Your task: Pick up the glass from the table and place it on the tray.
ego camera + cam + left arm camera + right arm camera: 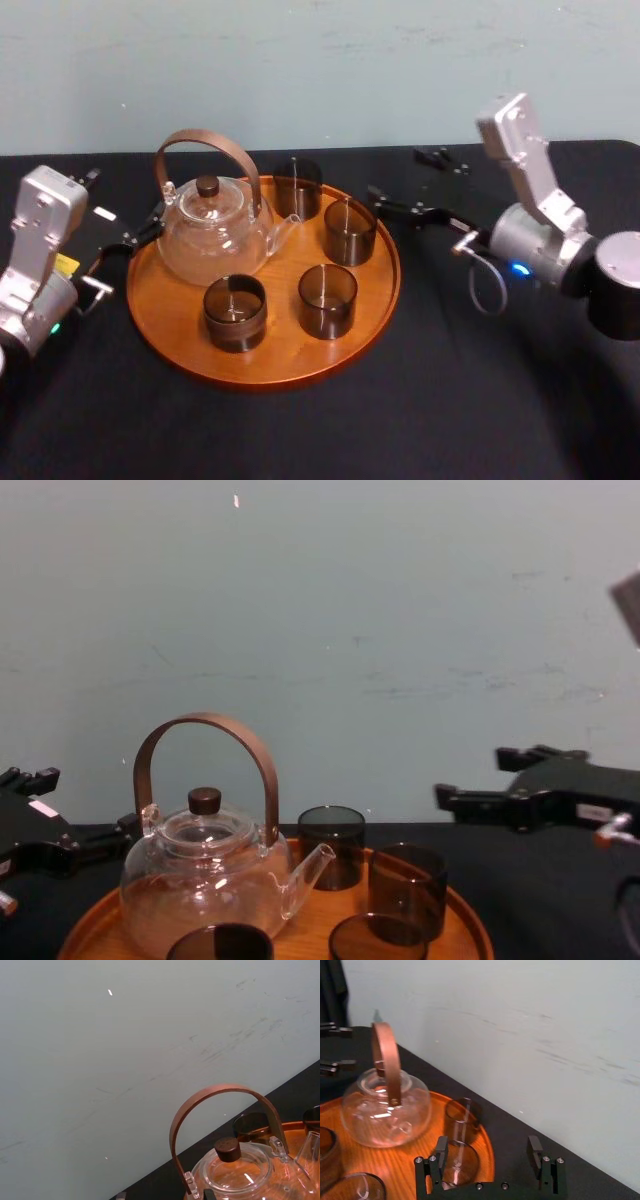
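Glass [350, 232], dark and smoky, stands upright on the right rear part of the tray [290, 350], free of any grip and nearest the right gripper [395, 172]. That gripper's jaws are spread wide and hold nothing. They hover just off the tray's right rim, above the black worktop [450, 400], with the fingers pointing in toward the tray. In the right wrist view the two fingers frame the tray's edge, and the glass shows beside one of them without touching it.

The left gripper [122, 205] sits at the opposite side, close to the tray's left rim and beside the teapot [212, 235]. Its jaws are also parted and empty.

On the tray, the clear glass teapot with its brown arched handle and dark lid knob fills the left rear part, and its spout points toward the glass. Three other glasses [328, 298] of the same smoky kind share the tray. One is at the back beside the teapot's handle, and two are at the front, side by side. All stand upright and apart from each other.

The round orange-brown tray rests flat near the middle of the worktop. A pale wall [320, 70] rises behind the worktop's far edge.
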